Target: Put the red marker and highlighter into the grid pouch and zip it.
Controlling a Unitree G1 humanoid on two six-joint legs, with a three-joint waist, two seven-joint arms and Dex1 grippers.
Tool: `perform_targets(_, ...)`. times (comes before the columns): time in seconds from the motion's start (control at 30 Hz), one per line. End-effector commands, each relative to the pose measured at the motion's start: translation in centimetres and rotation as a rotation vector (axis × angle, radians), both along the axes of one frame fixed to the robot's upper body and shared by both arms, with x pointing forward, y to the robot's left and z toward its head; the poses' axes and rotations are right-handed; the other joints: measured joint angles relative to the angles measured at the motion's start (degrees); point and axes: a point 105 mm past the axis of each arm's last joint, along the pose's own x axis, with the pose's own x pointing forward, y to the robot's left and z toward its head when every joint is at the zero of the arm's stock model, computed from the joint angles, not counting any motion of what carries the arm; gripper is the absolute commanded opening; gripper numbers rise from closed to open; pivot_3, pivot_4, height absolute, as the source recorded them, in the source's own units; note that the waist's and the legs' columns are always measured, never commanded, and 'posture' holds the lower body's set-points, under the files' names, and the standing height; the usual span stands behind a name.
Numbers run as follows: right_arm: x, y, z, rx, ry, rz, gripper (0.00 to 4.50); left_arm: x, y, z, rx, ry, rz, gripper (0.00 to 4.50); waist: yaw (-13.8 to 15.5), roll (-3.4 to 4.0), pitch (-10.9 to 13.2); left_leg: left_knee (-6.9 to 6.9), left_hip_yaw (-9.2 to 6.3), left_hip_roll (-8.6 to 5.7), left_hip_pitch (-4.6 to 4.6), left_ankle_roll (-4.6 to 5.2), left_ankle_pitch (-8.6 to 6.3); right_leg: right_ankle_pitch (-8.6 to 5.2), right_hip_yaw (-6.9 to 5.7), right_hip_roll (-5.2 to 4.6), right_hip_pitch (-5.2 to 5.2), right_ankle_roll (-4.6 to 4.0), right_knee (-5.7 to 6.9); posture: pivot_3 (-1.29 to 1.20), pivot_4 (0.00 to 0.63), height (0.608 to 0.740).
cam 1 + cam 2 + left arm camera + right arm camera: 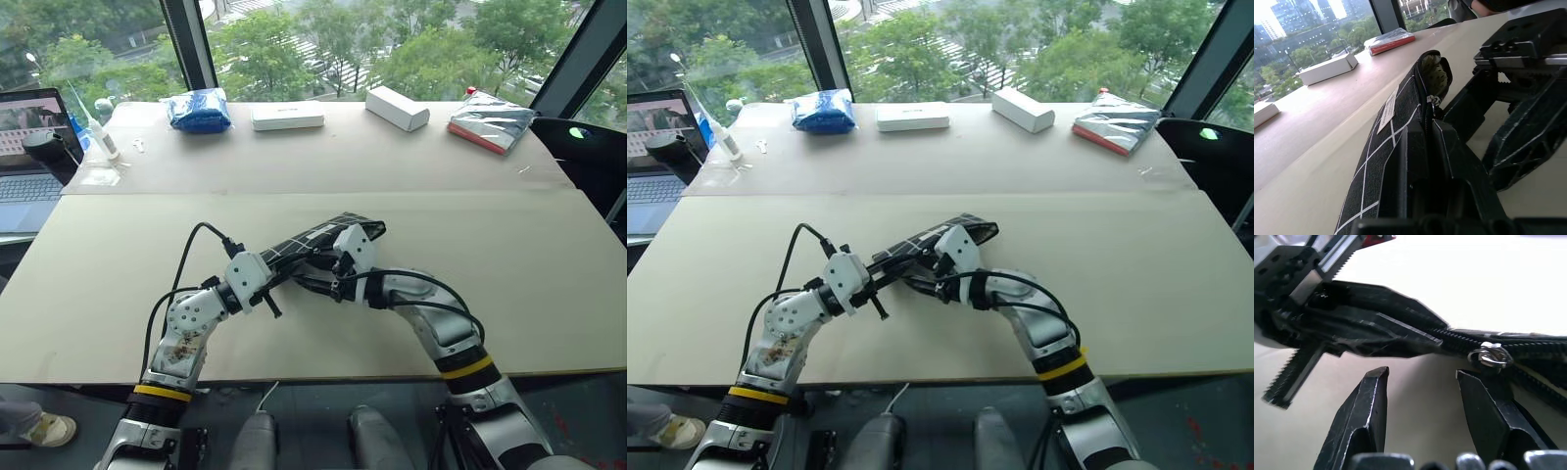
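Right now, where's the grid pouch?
In the left eye view, the grid pouch is at mid-table, lifted at a slant, with the left pincer shut on its near end and the open right pincer beside its zipper.

Silver arms, yellow bands, black cables

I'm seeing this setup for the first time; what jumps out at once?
Mid-table, the grid pouch is held up off the surface, the left gripper shut on one end. Its far end gapes open. The right gripper stands open right beside the silver zipper slider, not gripping it.
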Motion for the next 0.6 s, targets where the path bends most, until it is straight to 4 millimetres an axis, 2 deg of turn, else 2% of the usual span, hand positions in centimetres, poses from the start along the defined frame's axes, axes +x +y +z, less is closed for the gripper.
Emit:
perform_targets(0.03, -1.5, -1.1, 1.1, 0.013, -0.009, 0.099, 2.50, -0.1, -0.1, 1.4, -0.017, -0.050, -0.009, 0.00, 0.30, 0.00, 0.00, 0.01, 0.00, -0.01, 0.00, 0.00, 0.00, 0.00, 0.00, -0.01, 0.01, 0.00, -0.01, 0.00, 0.150, 0.740)
perform_targets(0.13, -3.5, -2.5, 0.4, -0.004, 0.057, 0.197, 2.50, -0.1, -0.1, 1.3, -0.015, -0.047, -0.007, 0.00, 0.39, 0.00, 0.00, 0.02, 0.00, 0.00, 0.00, 0.00, 0.00, 0.00, 0.00, -0.01, 0.03, 0.01, -0.02, 0.00, 0.150, 0.740)
perform_targets(0.2, -4.0, -3.3, 0.4, 0.002, 0.086, 0.209, 2.50, -0.1, 0.0, 1.3, -0.014, -0.047, -0.007, 0.00, 0.35, -0.01, 0.00, 0.02, 0.01, 0.00, 0.01, 0.00, 0.00, 0.00, 0.00, 0.00, 0.03, 0.01, -0.01, 0.00, 0.150, 0.740)
perform_targets(0.33, -2.0, -5.1, -0.2, -0.041, 0.075, 0.074, 2.50, -0.1, 0.0, 1.3, -0.013, -0.046, -0.008, 0.00, 0.08, -0.01, 0.00, 0.01, 0.01, 0.02, 0.04, 0.00, 0.00, 0.00, 0.01, 0.03, 0.02, 0.01, 0.00, 0.00, 0.150, 0.740)
perform_targets(0.43, -1.0, -5.1, -0.5, -0.067, 0.063, 0.032, 2.50, 0.0, -0.1, 1.3, -0.012, -0.046, -0.010, 0.00, 0.17, -0.01, 0.00, 0.01, 0.01, 0.01, 0.02, 0.00, 0.00, -0.01, 0.01, 0.02, 0.02, 0.01, -0.01, 0.00, 0.150, 0.740)
perform_targets(0.6, 1.9, -4.6, -1.7, -0.111, 0.084, -0.110, 2.50, 0.0, -0.1, 1.3, -0.012, -0.047, -0.009, 0.00, 0.13, -0.01, 0.00, 0.01, 0.01, 0.01, 0.03, 0.00, 0.00, 0.00, 0.02, 0.02, 0.01, 0.00, 0.00, 0.00, 0.150, 0.740)
